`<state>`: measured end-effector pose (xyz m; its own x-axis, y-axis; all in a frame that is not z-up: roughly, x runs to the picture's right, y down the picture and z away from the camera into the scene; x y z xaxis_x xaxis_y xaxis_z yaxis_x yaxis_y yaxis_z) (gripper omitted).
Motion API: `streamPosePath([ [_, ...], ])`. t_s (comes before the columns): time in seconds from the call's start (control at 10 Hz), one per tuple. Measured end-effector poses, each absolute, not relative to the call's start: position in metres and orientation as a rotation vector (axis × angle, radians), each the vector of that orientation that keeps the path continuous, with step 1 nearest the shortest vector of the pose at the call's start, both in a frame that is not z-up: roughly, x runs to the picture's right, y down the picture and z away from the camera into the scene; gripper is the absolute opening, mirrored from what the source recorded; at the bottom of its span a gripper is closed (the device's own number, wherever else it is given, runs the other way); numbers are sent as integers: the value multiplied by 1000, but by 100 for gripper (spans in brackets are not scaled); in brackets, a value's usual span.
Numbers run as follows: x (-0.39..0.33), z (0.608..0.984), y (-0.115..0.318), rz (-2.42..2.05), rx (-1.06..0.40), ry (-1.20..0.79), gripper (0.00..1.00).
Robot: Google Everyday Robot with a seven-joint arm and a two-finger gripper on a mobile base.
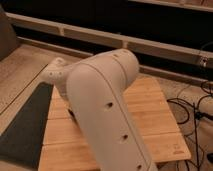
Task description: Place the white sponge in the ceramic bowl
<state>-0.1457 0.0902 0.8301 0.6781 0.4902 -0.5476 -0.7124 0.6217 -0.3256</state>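
My big white arm (102, 107) fills the middle of the camera view and covers most of the wooden table (155, 125). The white bottle and the ceramic bowl are hidden behind the arm. My gripper is not in view; it lies somewhere behind the arm's elbow and links.
The light wooden table shows to the right of and below the arm. A dark mat (22, 125) lies on the floor at the left. Black cables (192, 112) run on the floor at the right. A long dark bench or shelf (100, 35) runs along the back.
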Motion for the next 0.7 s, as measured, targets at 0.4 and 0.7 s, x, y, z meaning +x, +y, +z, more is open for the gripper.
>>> streamPosePath([
  [0.4, -84, 837, 92, 810, -510, 501, 0],
  [0.7, -101, 867, 65, 732, -495, 463, 0],
])
